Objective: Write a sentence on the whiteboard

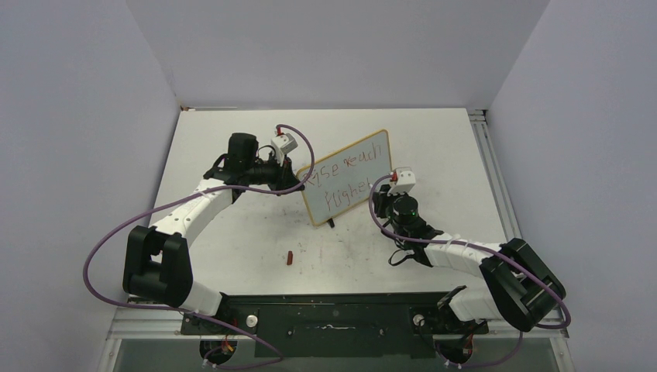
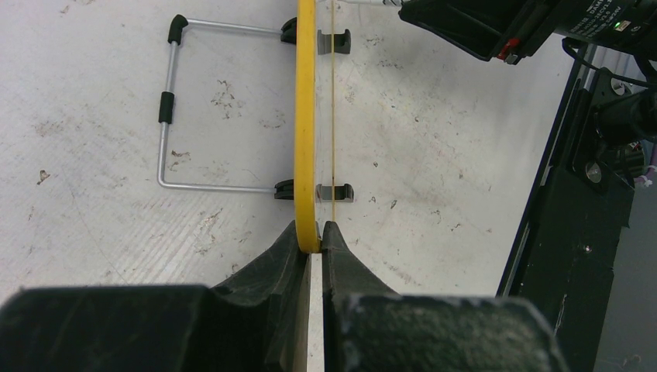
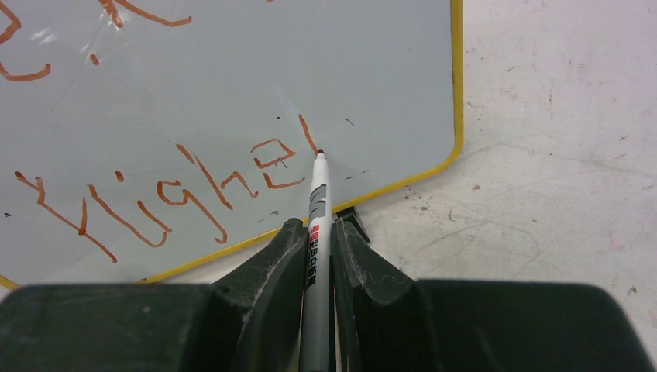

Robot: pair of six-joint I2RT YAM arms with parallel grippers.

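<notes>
The whiteboard (image 1: 349, 177) stands upright mid-table on its wire stand (image 2: 166, 108). Its yellow frame edge (image 2: 305, 116) runs up the left wrist view. My left gripper (image 1: 298, 184) is shut on the board's left edge (image 2: 310, 236). The sentence (image 1: 347, 180) is in red-brown letters in two lines; the lower line "highe" (image 3: 155, 198) shows in the right wrist view. My right gripper (image 3: 316, 240) is shut on a grey marker (image 3: 316, 232), whose tip (image 3: 320, 153) touches the board at the foot of a short fresh stroke after the "e".
A small red marker cap (image 1: 289, 257) lies on the table in front of the board. The black base rail (image 1: 333, 314) runs along the near edge. The table surface is stained and scuffed (image 2: 225, 93). A metal rail (image 1: 490, 163) lines the right side.
</notes>
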